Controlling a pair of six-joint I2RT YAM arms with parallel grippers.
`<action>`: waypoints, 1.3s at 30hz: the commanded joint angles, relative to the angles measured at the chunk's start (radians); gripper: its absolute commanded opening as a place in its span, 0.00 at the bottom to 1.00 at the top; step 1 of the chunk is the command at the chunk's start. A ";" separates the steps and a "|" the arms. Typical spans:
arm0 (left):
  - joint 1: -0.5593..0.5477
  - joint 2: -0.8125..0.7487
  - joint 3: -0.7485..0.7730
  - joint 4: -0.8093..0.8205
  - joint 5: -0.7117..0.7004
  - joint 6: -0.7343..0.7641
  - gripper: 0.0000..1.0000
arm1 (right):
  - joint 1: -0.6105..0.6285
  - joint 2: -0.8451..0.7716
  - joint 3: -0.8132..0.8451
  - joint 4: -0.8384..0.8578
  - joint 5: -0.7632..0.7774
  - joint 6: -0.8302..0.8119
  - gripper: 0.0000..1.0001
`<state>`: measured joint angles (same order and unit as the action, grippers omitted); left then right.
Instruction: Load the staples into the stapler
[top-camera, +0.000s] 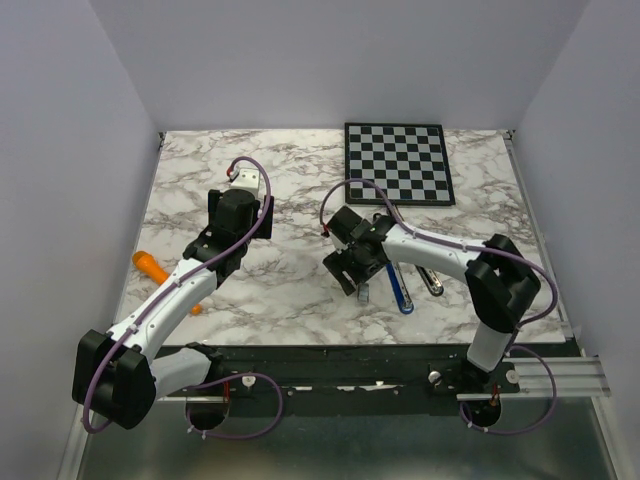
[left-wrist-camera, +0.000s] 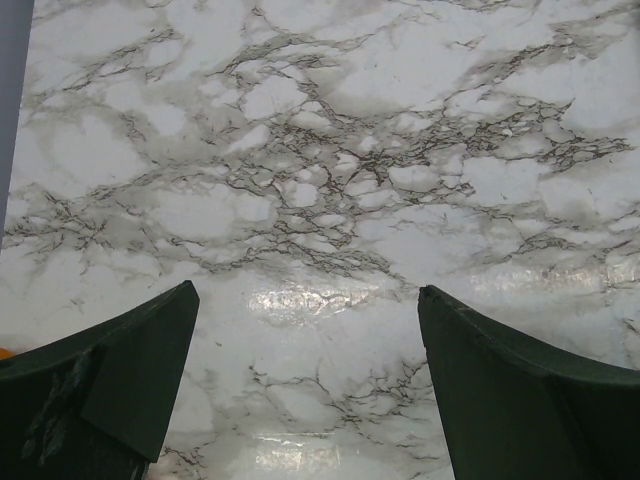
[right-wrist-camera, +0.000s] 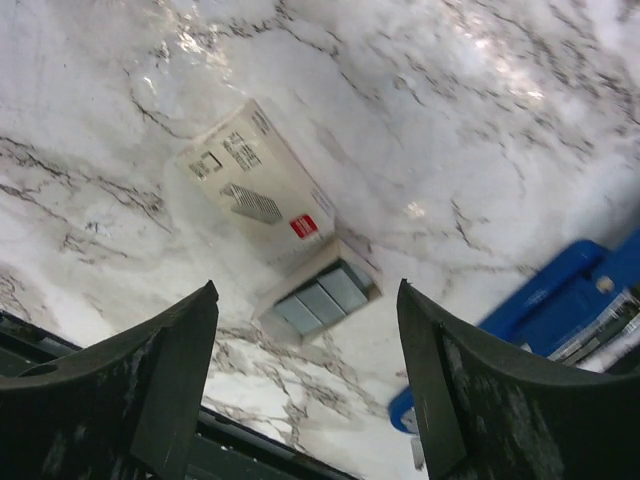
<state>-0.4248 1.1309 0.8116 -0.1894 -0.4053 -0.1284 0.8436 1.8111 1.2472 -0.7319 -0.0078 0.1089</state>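
The staples (right-wrist-camera: 322, 295) are silvery-grey strips lying in the pulled-out tray of a small white box (right-wrist-camera: 262, 182) flat on the marble table. My right gripper (right-wrist-camera: 305, 292) is open and hovers just above them, one finger on each side, touching nothing. The blue stapler (right-wrist-camera: 560, 300) lies opened out just to the right. In the top view the right gripper (top-camera: 352, 276) is above the box (top-camera: 362, 293), with the stapler (top-camera: 402, 290) beside it. My left gripper (left-wrist-camera: 307, 288) is open and empty over bare marble, at the table's left middle (top-camera: 240, 202).
A chessboard (top-camera: 397, 162) lies at the back right. An orange object (top-camera: 150, 265) lies near the left edge, beside the left arm. The black mounting rail (top-camera: 380, 360) runs along the near edge, and grey walls enclose the table.
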 joint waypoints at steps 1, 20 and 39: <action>0.003 -0.006 0.017 -0.007 0.008 -0.004 0.99 | 0.005 -0.091 -0.044 -0.034 0.097 0.057 0.81; 0.003 -0.016 0.015 -0.008 0.022 -0.011 0.99 | 0.054 -0.076 -0.143 0.022 -0.146 0.100 0.78; 0.003 -0.026 0.015 -0.007 0.019 -0.011 0.99 | 0.078 -0.124 -0.040 -0.044 -0.066 0.170 0.70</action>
<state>-0.4248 1.1290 0.8116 -0.1894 -0.4038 -0.1287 0.9115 1.7401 1.1614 -0.7280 -0.1543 0.2283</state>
